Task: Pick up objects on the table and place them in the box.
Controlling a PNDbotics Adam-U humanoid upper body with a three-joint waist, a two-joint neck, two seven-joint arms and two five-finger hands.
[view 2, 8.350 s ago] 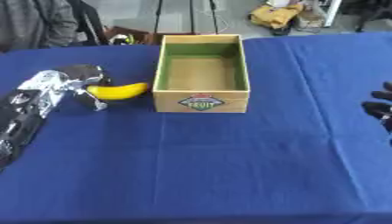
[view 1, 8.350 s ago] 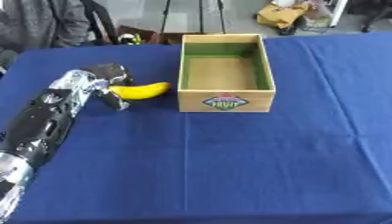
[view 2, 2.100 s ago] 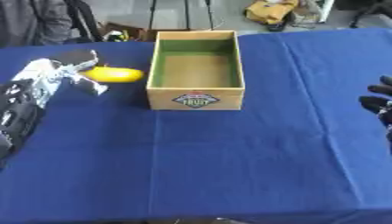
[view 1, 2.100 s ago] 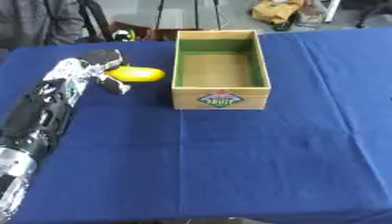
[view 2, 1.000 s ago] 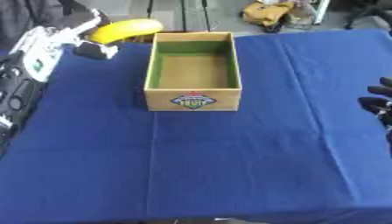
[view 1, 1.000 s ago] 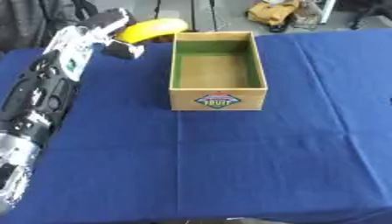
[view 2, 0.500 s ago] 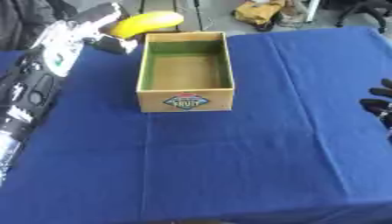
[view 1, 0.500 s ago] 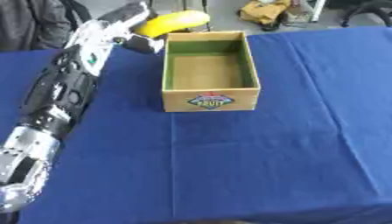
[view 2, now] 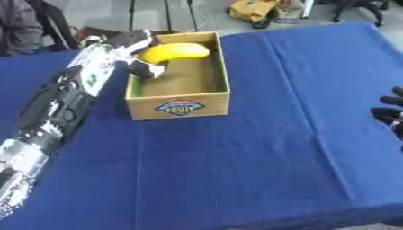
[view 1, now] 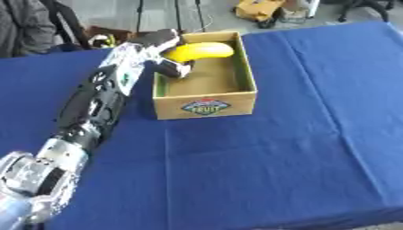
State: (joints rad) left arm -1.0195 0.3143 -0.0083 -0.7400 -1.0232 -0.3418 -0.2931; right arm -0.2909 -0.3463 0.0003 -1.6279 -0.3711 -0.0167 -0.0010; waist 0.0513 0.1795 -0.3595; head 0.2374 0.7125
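Since half a second ago the banana (view 1: 200, 50), gripped in the curled fingers of the left hand (view 1: 160, 45), has been carried over the cardboard fruit box (view 1: 206, 104) at upper centre, while the right hand (view 2: 390, 114) is seen at the right edge with fingers bent, on nothing.

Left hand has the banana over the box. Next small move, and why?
Probably lower a little, then open the fingers. The left hand holds the banana above the far end of the box, inside its walls, and the box floor under it looks bare, so a short drop should land it inside.
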